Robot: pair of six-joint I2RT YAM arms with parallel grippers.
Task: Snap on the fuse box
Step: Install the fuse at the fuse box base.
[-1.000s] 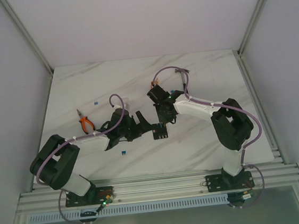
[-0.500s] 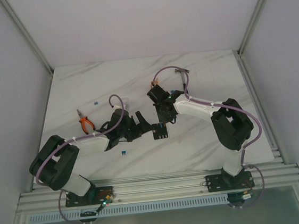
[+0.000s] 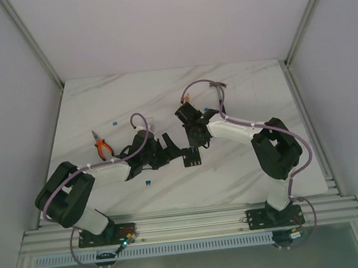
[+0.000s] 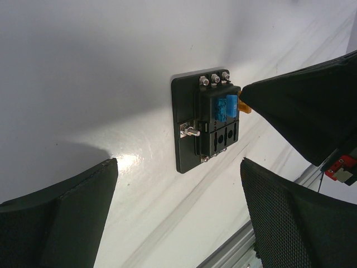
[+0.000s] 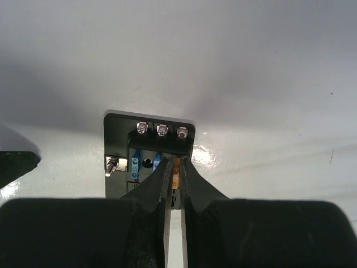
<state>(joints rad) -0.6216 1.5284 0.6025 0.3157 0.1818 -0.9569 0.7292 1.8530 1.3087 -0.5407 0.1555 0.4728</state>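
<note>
The fuse box (image 3: 191, 157) is a small black square box lying flat on the white table, between the two grippers. It shows blue fuses and three screws in the left wrist view (image 4: 207, 121) and in the right wrist view (image 5: 146, 144). My right gripper (image 3: 195, 144) stands over the box, shut on a small orange fuse (image 5: 177, 174), its tips (image 5: 177, 162) at the box's top face. The orange fuse also shows at the box's right edge (image 4: 244, 106). My left gripper (image 4: 178, 218) is open and empty, just left of the box (image 3: 176, 152).
Orange-handled pliers (image 3: 102, 146) lie on the table to the left. Loose small blue fuses lie at the far left (image 3: 113, 123) and near the front (image 3: 148, 184). A small pinkish piece (image 3: 187, 97) lies behind the right wrist. The rail (image 4: 329, 167) runs along the near edge.
My right wrist has shifted slightly to the left above the fuse box. The left arm and the box have not moved.
</note>
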